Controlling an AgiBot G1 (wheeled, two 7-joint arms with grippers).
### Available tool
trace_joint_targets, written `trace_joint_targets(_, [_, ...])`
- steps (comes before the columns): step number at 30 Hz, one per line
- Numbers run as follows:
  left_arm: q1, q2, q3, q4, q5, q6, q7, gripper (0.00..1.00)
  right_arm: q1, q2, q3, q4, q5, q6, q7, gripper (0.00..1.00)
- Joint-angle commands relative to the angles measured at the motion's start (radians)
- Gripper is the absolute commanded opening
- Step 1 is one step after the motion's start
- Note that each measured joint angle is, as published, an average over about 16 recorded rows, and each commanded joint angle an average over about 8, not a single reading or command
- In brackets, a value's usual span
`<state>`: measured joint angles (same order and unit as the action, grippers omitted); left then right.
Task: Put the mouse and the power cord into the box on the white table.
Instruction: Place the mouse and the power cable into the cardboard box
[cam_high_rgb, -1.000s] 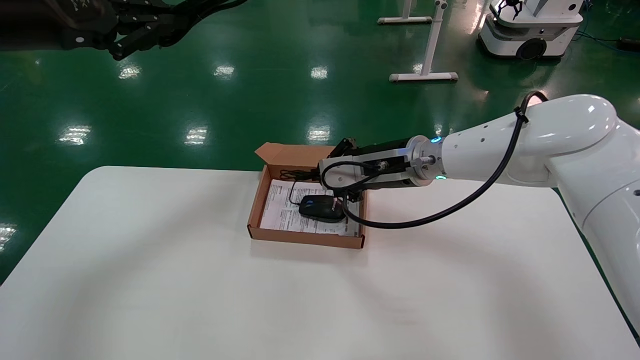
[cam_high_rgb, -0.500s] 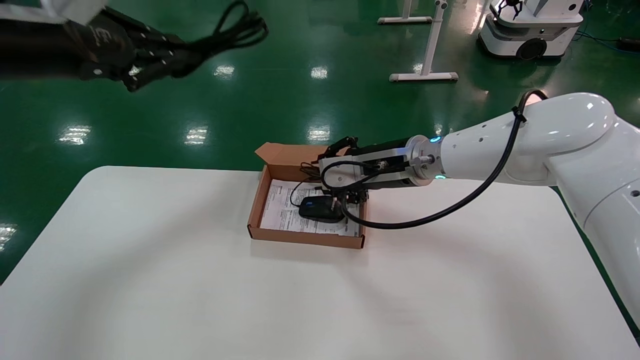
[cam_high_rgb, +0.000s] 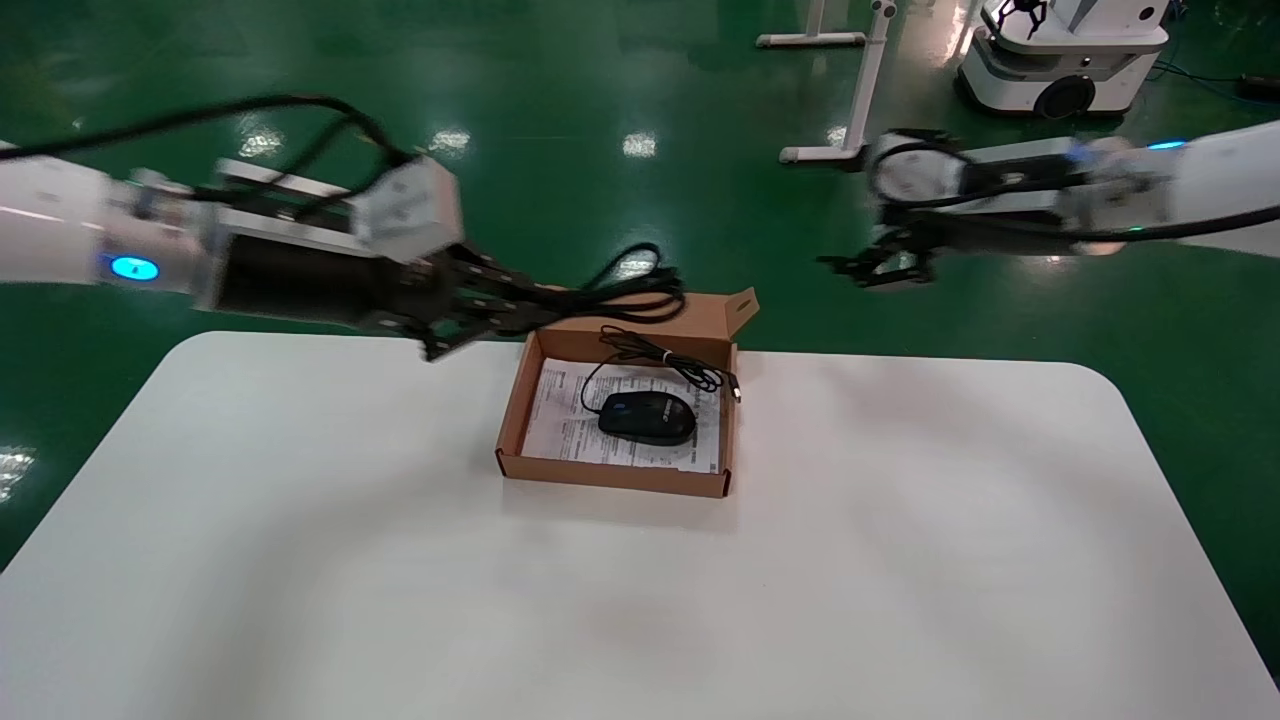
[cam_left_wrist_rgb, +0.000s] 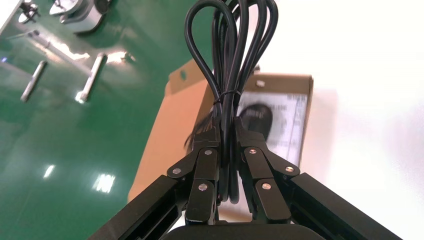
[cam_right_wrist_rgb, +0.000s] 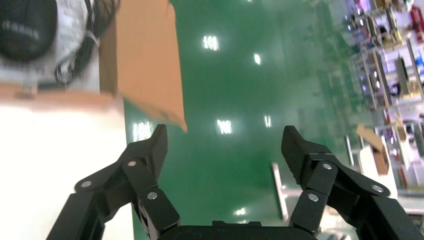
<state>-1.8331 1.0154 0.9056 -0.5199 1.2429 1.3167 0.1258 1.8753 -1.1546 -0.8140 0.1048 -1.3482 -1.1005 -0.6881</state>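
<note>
Fingers (cam_left_wrist_rgb: 210, 165) pinch looped rubbery power cord (cam_left_wrist_rgb: 231, 60) — above cardboard box (cam_high_rgb: 515, 420), seemingly.

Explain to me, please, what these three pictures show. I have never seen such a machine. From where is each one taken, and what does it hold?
This is a robot with two white arms, each ending in black jaws. The wide picture comes from a camera on its head, looking down at the large white table. On it stands a shallow brown cardboard box, and inside lies a small black oval mouse with its thin cable.

The other two pictures come from cameras on the wrists. The left gripper is shut on a thick black bundled power cord and holds it in the air near the box's far edge. The right gripper is open, holds nothing, and hangs over the green floor beyond the table.
</note>
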Motion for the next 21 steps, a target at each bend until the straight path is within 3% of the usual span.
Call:
trace_joint_targets(1, [0.019,0.045,0.006,0.033,0.0,-0.009,0.023,0.0,0.019,0.037,0.004,-0.022,0.004,-0.02,-0.004,1.0])
trace_joint_targets(10, [0.046,0.2,0.023,0.231,0.016,-0.053,0.12,0.0,0.04,0.126,-0.006,-0.068,-0.01,-0.109,-0.039,1.0])
trace_joint_targets(21, [0.03,0.268,0.041,0.383,0.046,-0.079,0.213,0.0,0.037,0.137,-0.007,-0.092,-0.012,-0.116,-0.055,1.0])
